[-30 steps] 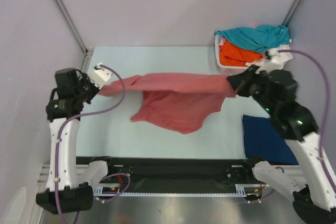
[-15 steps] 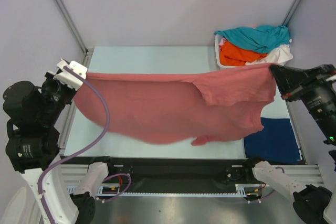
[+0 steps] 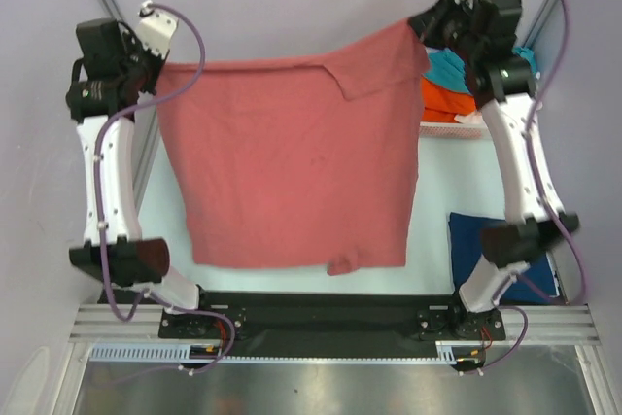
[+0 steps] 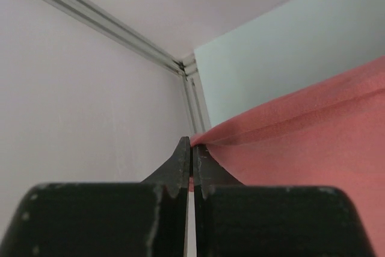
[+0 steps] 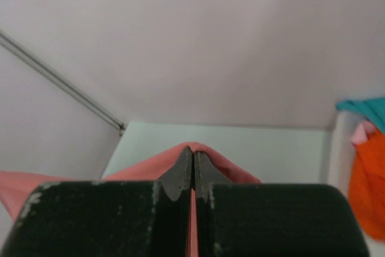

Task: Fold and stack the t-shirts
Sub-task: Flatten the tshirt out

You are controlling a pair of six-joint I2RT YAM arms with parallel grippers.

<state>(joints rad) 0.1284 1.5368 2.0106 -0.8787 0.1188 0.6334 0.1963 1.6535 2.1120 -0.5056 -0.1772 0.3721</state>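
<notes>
The left gripper (image 4: 191, 148) has its jaws pinched flat on a corner of the salmon-red t-shirt (image 3: 292, 162). The right gripper (image 5: 192, 154) is clamped the same way on another corner, the cloth humping over its tips. From above, both sets of fingertips are hidden by the grippers' own black bodies. The spread shirt hides much of the pale table (image 3: 447, 177). The right arm cuts across the navy t-shirt (image 3: 471, 245) and the white lattice basket (image 3: 449, 126), which holds the teal t-shirt (image 3: 442, 65) and the orange t-shirt (image 3: 442, 99). The held shirt hangs as a broad sheet, its top edge rising rightward and its hem toward the arm bases. The cloth is matte, soft and lightly creased.
</notes>
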